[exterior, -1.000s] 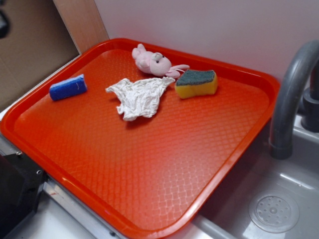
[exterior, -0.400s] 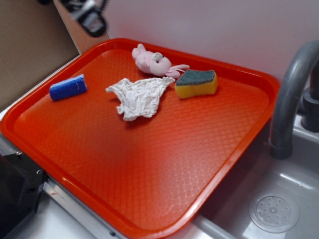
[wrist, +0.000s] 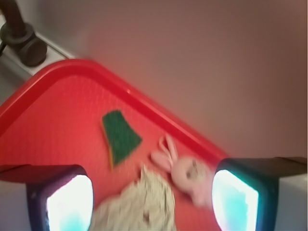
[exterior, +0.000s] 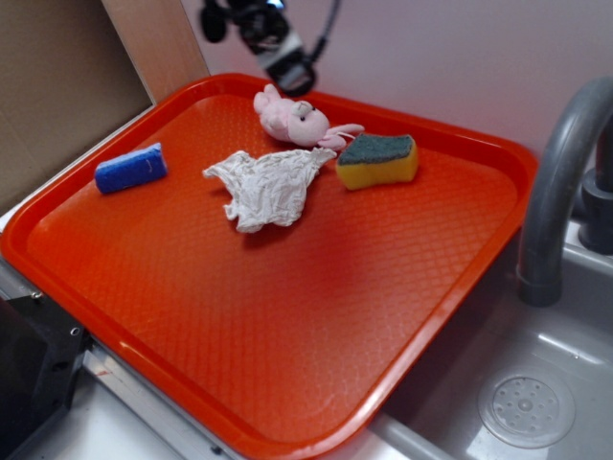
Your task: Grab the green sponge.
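red tray (exterior: 450, 287) holds everything | gripper (exterior: 278, 48) hovers above tray's far edge, jaws spread wide, empty | green sponge (exterior: 377, 160) near tray's back rim, right of pink bunny (exterior: 292, 119) | looks soft, light, squashy; pinch across wavy sides

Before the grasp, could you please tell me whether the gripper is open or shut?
Open: in the wrist view the gripper fingers stand wide apart, holding nothing.
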